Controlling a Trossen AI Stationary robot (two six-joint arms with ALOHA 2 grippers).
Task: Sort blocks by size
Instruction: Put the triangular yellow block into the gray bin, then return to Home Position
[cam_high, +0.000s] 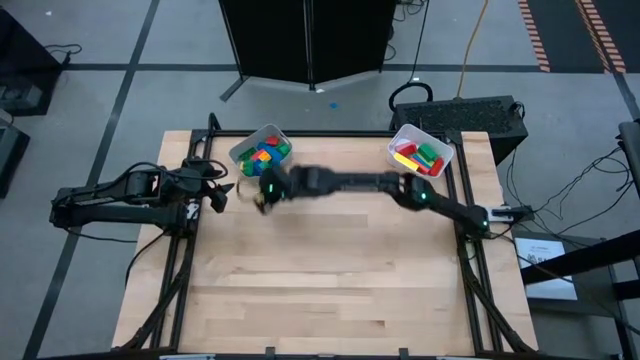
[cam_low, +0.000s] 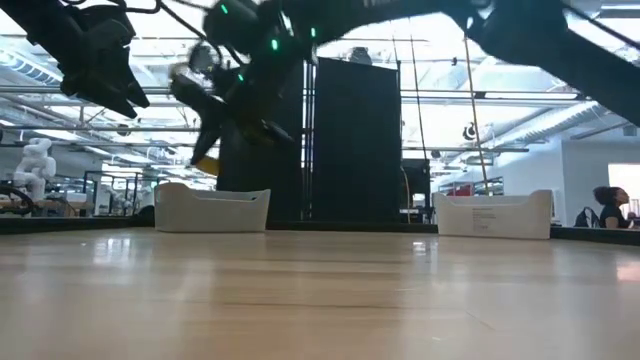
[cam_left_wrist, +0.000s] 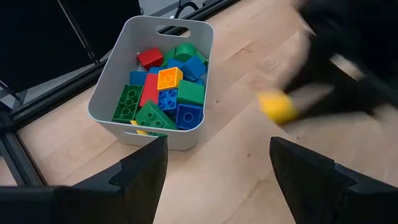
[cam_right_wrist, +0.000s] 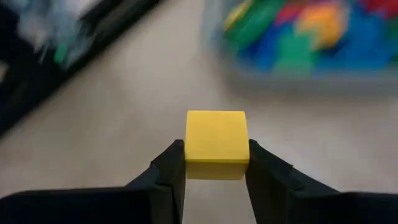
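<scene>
My right gripper (cam_high: 262, 197) reaches across the table to its far left part and is shut on a small yellow block (cam_right_wrist: 216, 134). It stands just in front of the left white bin (cam_high: 262, 150), which holds several blue, green, red and orange blocks (cam_left_wrist: 165, 93). The right white bin (cam_high: 420, 152) at the far right holds red, green and yellow blocks. My left gripper (cam_left_wrist: 214, 180) is open and empty, above the table's left edge beside the left bin. The yellow block also shows in the left wrist view (cam_left_wrist: 278, 106). My right gripper pinches the yellow block by two opposite sides (cam_right_wrist: 189, 146) between its two fingertips (cam_right_wrist: 171, 165). The block's flat top face shows between the fingers. The block is lifted clear of the table, as the low view (cam_low: 205, 160) shows.
Both bins stand along the table's far edge (cam_high: 340, 135). The bare wooden tabletop (cam_high: 330, 280) lies in the middle and near part. A dark frame (cam_high: 180, 270) runs along the left and right sides. A person (cam_low: 608, 205) shows far off in the room.
</scene>
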